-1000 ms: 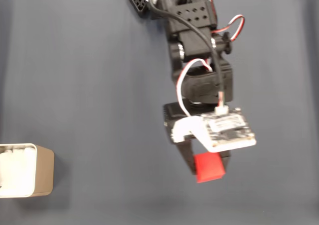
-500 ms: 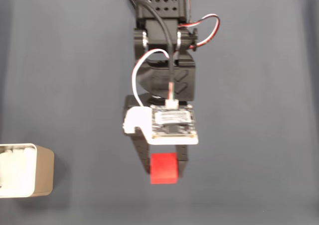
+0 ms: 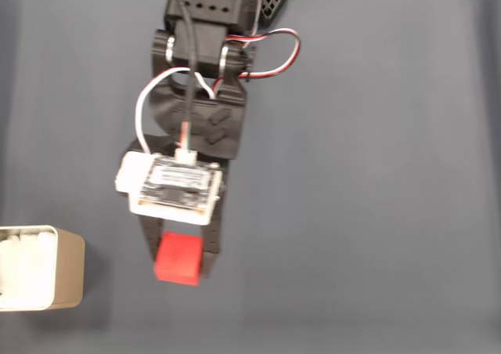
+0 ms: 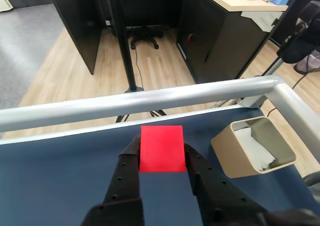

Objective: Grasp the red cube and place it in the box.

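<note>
- The pincer [image 3: 181, 261] is clamped on the red cube [image 3: 178, 258], carried above the table [image 3: 352, 213], to the right of the box [image 3: 69, 268] in the fixed view and well apart from it.
- Only the cube's side faces are pinched; I'd worry a sudden swing could let it slip or twist out.
- Released short, it could strike the box's rim and bounce onto the table.
- The box is cut off at the fixed view's left edge, and the camera board [image 3: 172, 187] hides the finger roots.
</note>
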Controlling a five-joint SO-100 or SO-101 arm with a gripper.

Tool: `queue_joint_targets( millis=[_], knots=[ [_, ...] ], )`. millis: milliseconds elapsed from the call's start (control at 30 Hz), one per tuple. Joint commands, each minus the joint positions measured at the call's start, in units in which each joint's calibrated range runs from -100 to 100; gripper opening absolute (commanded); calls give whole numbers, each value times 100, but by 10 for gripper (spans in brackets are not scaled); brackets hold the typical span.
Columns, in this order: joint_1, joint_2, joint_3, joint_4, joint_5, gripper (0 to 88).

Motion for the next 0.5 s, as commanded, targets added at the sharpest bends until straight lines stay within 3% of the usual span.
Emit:
queue_joint_targets(
  millis=[0,467],
  knots=[
    [232,-72,-201,-33,-44,12],
    [771,517,-611,-115,-151,10]
  ],
)
